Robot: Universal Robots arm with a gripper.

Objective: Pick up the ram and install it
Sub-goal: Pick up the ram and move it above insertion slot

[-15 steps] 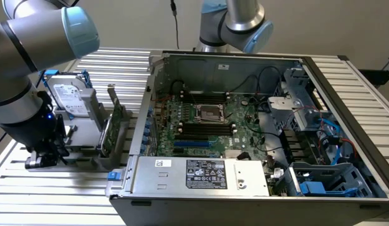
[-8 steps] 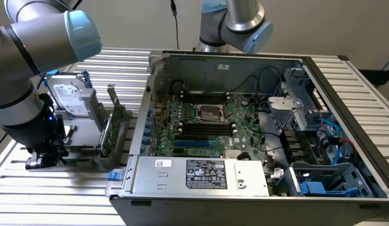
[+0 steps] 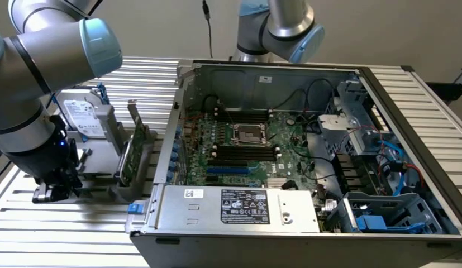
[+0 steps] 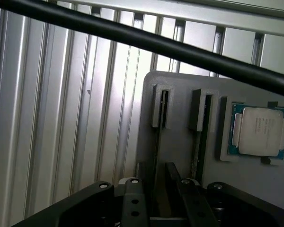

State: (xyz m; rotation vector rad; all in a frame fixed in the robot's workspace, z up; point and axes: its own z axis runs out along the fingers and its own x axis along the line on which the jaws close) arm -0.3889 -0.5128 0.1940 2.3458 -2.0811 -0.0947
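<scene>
Black gripper [image 4: 157, 191] — at thin ram [image 4: 157, 142], grey slotted holder [image 4: 180, 156]

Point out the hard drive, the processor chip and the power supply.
hard drive [image 3: 80, 114]: exterior view, its label.
processor chip [image 4: 261, 130]: wrist view, its metal lid.
power supply [image 3: 246, 207]: exterior view, its label sticker.

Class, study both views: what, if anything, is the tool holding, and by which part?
It cannot be told. The tool sits over the ram standing on edge in the grey holder, but no grip shows clearly.
</scene>
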